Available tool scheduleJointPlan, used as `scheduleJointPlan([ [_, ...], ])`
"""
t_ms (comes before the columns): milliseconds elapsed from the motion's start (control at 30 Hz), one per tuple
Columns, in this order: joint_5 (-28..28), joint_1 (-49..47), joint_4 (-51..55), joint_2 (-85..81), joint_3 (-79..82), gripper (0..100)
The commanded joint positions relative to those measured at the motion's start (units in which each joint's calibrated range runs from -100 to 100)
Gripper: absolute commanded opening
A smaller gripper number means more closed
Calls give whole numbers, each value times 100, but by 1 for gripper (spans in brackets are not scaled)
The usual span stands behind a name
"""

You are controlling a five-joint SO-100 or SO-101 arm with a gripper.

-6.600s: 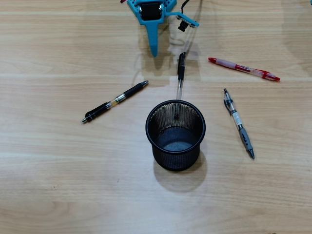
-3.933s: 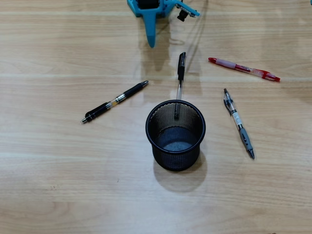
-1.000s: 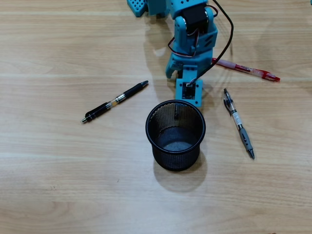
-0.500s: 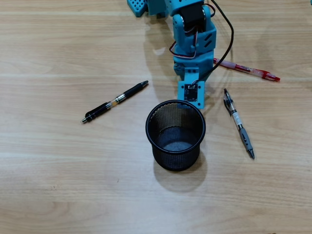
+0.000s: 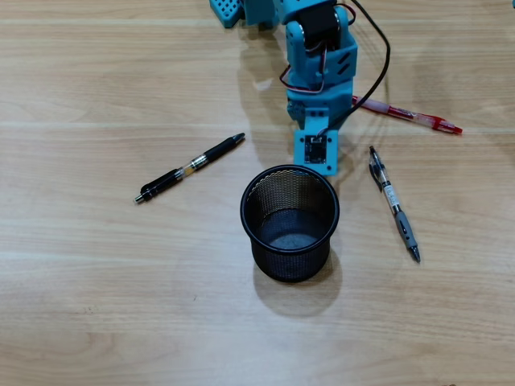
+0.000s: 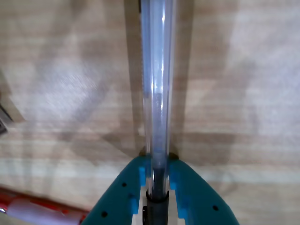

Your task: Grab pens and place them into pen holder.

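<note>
Black-and-clear pen (image 6: 157, 108) pinched between the teal gripper (image 6: 157, 180) tips in wrist view, clear barrel running up-frame over the table (image 6: 243, 70); overhead: pen holder (image 5: 290, 223) upright just below the arm; grey-and-clear pen (image 5: 393, 203) right, black-yellow pen (image 5: 190, 167) left, red pen (image 5: 410, 115) beyond.

An office-like desk: a light wood-grain tabletop (image 5: 96, 305) with a black mesh pen holder (image 5: 290, 223) and ballpoint pens (image 5: 190, 167) scattered about

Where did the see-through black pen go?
The gripper is shut on the black-and-clear pen, seen up close in the wrist view. In the overhead view the arm hides it, just above the pen holder.
</note>
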Motion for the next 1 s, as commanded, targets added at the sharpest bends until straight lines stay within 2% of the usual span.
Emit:
scheduleJointPlan([
  [0, -33, 167, 944, -795, 26, 2],
  [133, -12, 386, 1910, -1610, 26, 2],
  [333, -2, 505, 1883, -2323, -137, 2],
  [533, 19, 615, 1746, -2561, -1142, 2],
  [667, 307, 780, 735, -2561, -1649, 2],
  [967, 621, 1109, -2664, -2544, -1721, 2],
])
